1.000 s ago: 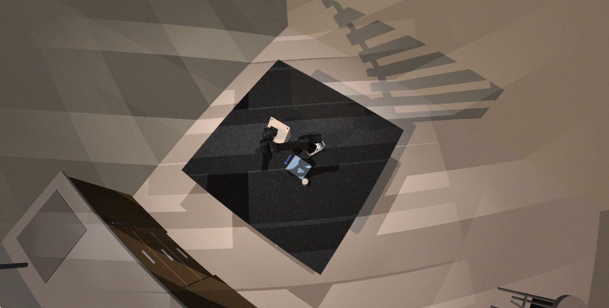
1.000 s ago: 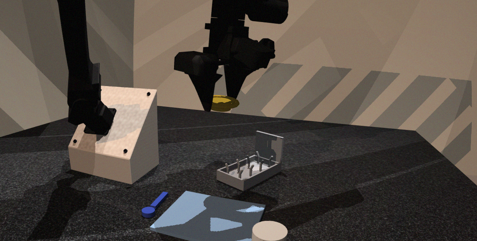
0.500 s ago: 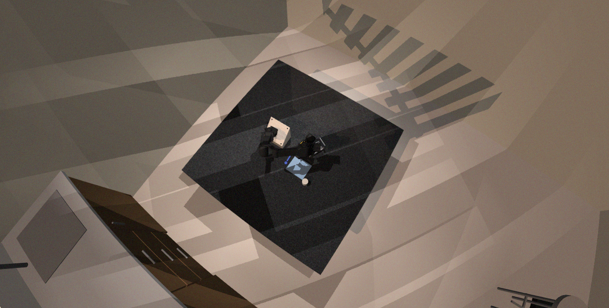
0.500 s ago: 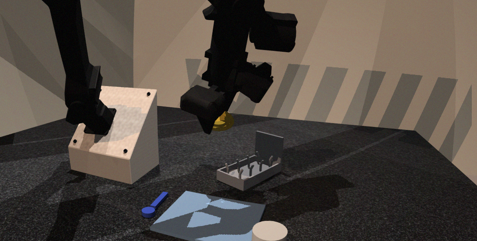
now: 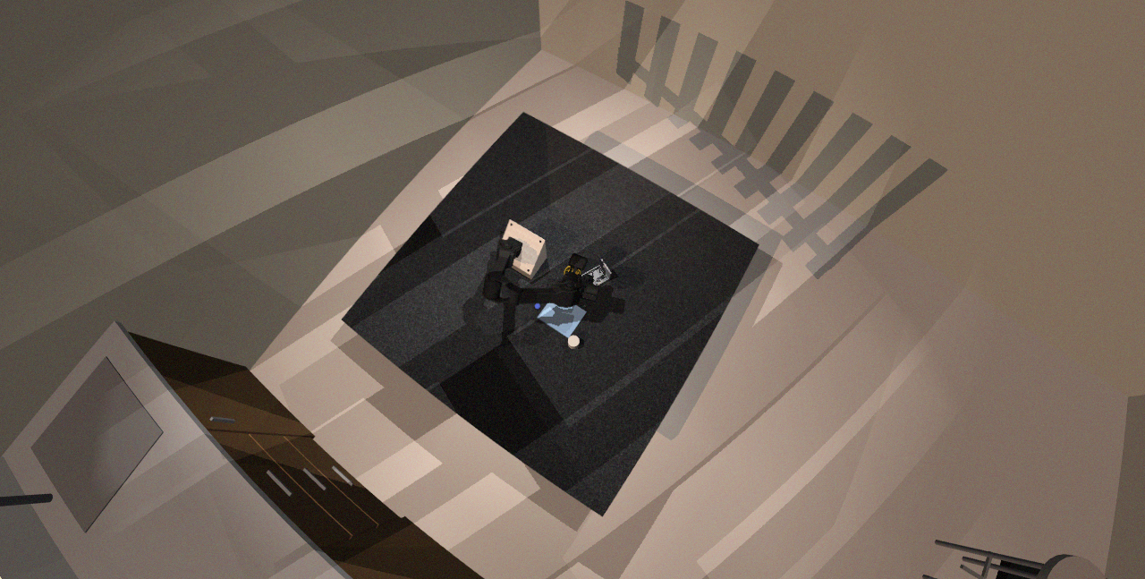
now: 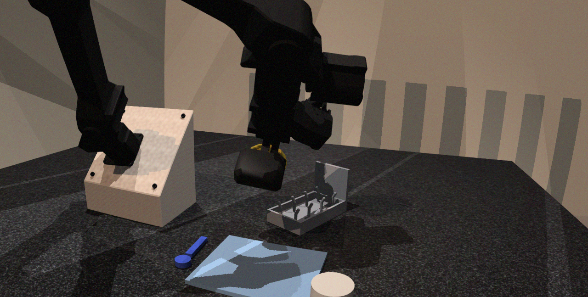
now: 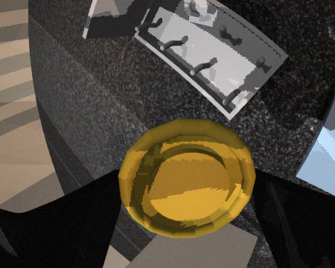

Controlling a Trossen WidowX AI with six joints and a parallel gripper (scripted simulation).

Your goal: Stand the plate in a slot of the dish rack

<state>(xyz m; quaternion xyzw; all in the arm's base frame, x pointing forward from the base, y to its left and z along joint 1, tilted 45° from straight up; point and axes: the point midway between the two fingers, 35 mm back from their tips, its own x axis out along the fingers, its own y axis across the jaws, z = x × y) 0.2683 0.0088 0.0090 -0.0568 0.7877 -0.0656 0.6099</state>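
The yellow round plate (image 5: 567, 270) (image 6: 258, 146) (image 7: 190, 175) is held off the table, with a finger on either side of its rim in the wrist view. In the exterior view it looks tilted, mostly hidden behind a dark gripper part. My gripper (image 5: 572, 272) (image 6: 263, 167) (image 7: 186, 178) is shut on the plate, left of and higher than the dish rack. The grey dish rack (image 5: 598, 273) (image 6: 322, 216) (image 7: 227, 61) stands on the dark table with two rows of short bent rails and a tall end panel; no plate is in it.
A light-blue square board (image 5: 571, 324) (image 6: 217, 249) (image 7: 321, 164) lies in front of the rack. A blue spoon (image 5: 537, 306) (image 6: 196, 246) lies left of it; a cream cylinder (image 5: 572, 341) (image 6: 332, 283) stands at its right corner. The arm's sloped cream base (image 6: 178, 196) is at left.
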